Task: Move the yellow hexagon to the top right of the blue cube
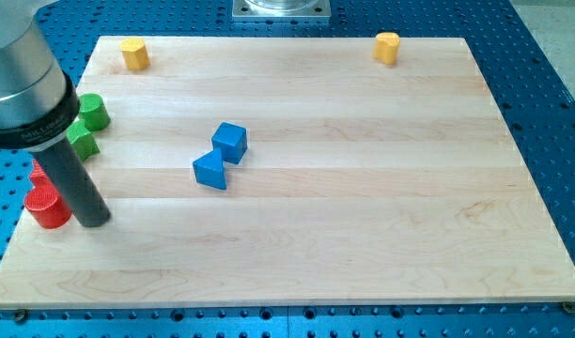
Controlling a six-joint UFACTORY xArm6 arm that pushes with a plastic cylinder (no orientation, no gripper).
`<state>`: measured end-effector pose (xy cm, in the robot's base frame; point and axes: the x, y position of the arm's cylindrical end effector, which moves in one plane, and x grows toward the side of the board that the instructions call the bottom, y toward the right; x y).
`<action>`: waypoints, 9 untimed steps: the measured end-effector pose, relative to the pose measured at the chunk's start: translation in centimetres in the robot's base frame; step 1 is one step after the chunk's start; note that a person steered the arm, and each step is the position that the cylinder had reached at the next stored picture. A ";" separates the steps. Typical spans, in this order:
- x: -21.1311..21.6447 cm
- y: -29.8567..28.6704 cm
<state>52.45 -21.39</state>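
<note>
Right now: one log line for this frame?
tip: view's left, beside red cylinder | yellow hexagon: top left, untouched | blue cube: centre

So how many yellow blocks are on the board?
2. One yellow block sits near the view's top left corner, the other yellow block near the top right. The arm could hide more at the left edge.

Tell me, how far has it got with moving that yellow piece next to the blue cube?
Nothing looks done yet. The yellow hexagon sits at the board's top left corner, far from the blue cube. My tip is near the view's left edge beside a red cylinder, touching neither. Left: reach the hexagon and push it to the cube's upper right.
</note>
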 end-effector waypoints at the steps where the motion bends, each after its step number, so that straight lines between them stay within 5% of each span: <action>1: -5.3 2.5; 4: -23.7 3.2; 7: -29.2 -4.6; 9: -30.9 3.9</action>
<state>21.58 -17.45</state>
